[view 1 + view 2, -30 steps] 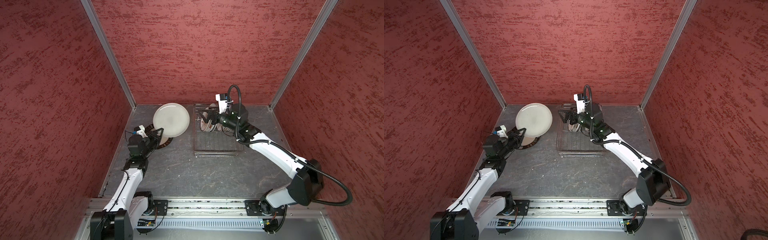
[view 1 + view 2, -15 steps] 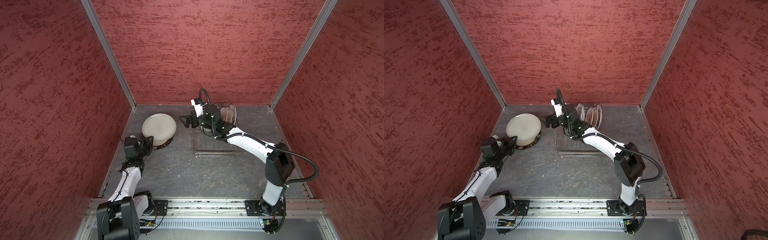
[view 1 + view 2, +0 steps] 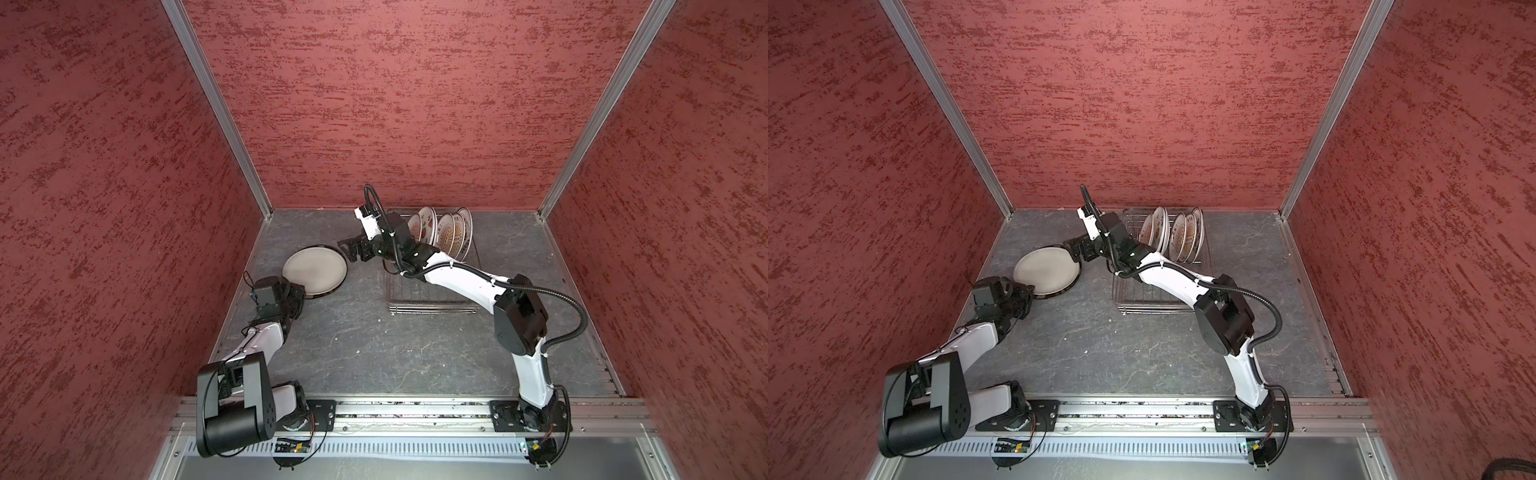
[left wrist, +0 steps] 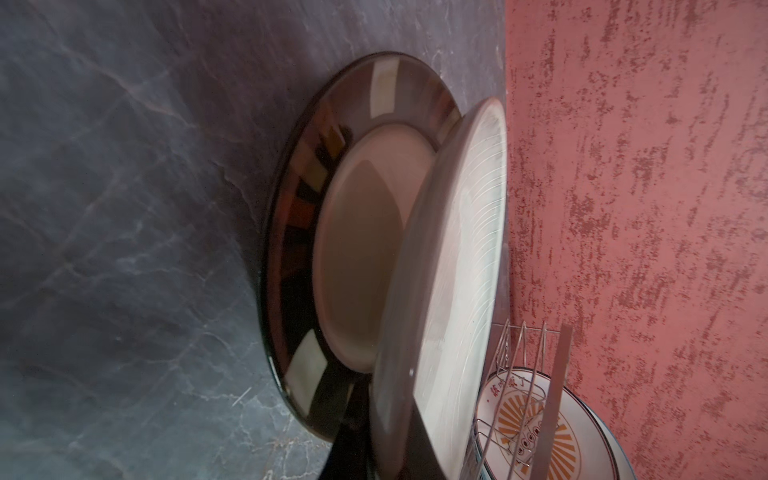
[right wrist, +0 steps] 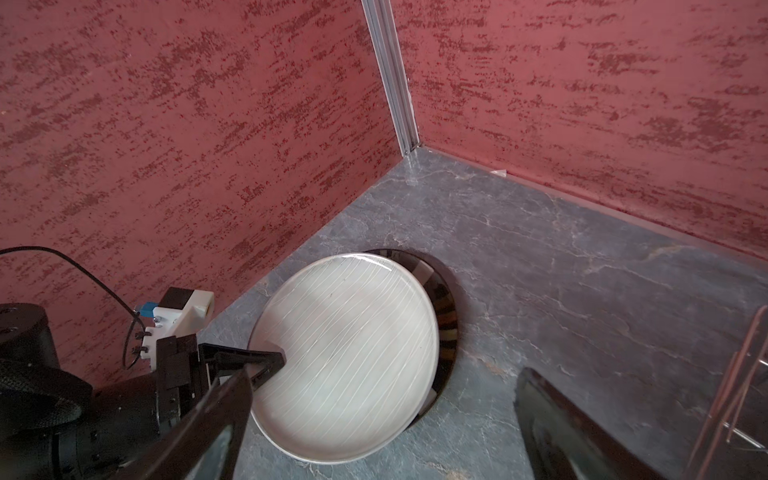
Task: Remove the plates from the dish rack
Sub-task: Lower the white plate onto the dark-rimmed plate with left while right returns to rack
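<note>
2 are out beside the dish rack [image 3: 432,297], cream plate [image 3: 314,270] pinched in left tool [image 5: 272,363]; right tool [image 3: 353,251] spread; about 6 plates [image 3: 451,237] racked.

Sunburst plate [image 4: 575,449], red characters, illegible

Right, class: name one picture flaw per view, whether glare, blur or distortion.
In both top views, the wide lens splays the corner posts outward. Left wrist view: reflections streak the glossy rim of the dark-rimmed plate; the near edge of the cream plate is soft. Right wrist view: the fingers of the right gripper are dark blurs; the cream plate is sharp.
</note>
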`<state>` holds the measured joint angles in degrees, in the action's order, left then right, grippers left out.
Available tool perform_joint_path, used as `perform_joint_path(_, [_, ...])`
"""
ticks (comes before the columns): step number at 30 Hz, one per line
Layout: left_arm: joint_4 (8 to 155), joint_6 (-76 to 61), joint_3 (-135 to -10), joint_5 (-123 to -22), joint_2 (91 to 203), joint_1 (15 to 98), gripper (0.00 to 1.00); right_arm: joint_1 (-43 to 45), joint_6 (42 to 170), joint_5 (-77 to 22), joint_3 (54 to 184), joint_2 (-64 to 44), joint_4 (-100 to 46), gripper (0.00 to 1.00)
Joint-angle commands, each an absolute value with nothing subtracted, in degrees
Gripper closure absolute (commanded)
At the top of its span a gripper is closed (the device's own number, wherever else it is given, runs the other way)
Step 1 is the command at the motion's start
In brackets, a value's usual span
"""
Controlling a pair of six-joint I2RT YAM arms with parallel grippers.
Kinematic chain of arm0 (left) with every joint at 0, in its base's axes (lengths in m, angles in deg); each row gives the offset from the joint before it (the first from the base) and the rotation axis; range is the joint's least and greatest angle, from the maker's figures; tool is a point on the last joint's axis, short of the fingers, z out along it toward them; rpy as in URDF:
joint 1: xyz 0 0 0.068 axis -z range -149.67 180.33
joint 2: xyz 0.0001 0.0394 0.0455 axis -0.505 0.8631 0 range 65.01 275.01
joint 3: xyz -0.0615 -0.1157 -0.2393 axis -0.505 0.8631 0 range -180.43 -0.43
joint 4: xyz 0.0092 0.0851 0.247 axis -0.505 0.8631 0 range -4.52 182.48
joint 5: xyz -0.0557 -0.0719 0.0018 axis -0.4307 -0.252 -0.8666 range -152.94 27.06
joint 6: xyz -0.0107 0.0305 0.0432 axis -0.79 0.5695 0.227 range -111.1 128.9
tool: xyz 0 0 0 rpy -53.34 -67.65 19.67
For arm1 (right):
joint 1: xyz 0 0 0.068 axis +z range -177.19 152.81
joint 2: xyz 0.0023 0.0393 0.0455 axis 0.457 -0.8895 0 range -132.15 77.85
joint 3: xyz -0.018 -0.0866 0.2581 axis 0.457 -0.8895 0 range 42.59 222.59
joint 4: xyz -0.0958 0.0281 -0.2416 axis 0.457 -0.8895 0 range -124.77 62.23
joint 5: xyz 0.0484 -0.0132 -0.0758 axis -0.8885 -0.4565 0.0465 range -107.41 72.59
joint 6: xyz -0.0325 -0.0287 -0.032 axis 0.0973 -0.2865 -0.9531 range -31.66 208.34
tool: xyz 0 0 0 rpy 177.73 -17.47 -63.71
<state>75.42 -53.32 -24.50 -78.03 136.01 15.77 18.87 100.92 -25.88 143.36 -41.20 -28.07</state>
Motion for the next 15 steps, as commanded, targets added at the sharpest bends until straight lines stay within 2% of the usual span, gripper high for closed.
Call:
perform_joint_path(1, [66.19,-52.46,-25.75,-77.71,134.54,15.65,1.00,19.21,99.38,-24.62,145.25,-41.58,-28.14,0.01])
perform_joint_path(15, [68.81,-51.21,-26.18,-75.10,136.14,16.07,1.00,20.52,98.80,-26.75,145.13,-44.05,-27.24,0.01])
